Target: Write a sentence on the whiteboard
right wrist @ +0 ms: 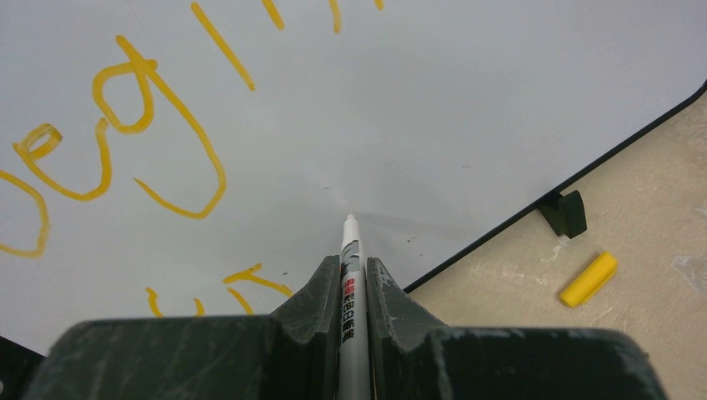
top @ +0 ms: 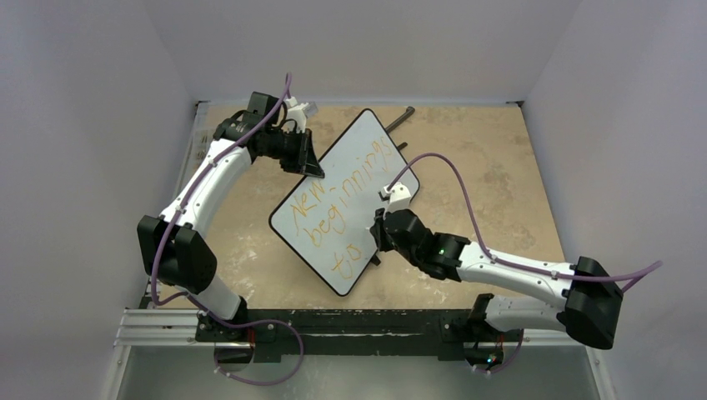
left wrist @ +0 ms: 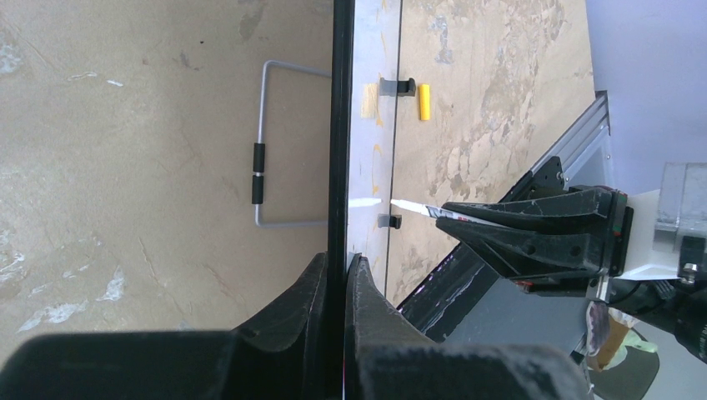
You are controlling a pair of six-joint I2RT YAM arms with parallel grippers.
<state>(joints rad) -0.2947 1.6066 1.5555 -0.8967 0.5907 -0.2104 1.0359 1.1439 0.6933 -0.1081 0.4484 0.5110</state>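
Two lines and "to" of the sentence stood on the whiteboard, mid-frame in the top view; "day" apparently was left to write. Left gripper clamped its rim, right gripper pinched the marker.

Arm stretched forward, my left end effector is clamped tight; my right end effector, arm folded inward, pinches closed.

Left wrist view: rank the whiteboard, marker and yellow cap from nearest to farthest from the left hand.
1. whiteboard: its rim is clamped in the left hand.
2. marker: just right of the board, its tip at the board's face.
3. yellow cap: farthest, lying right of the board.
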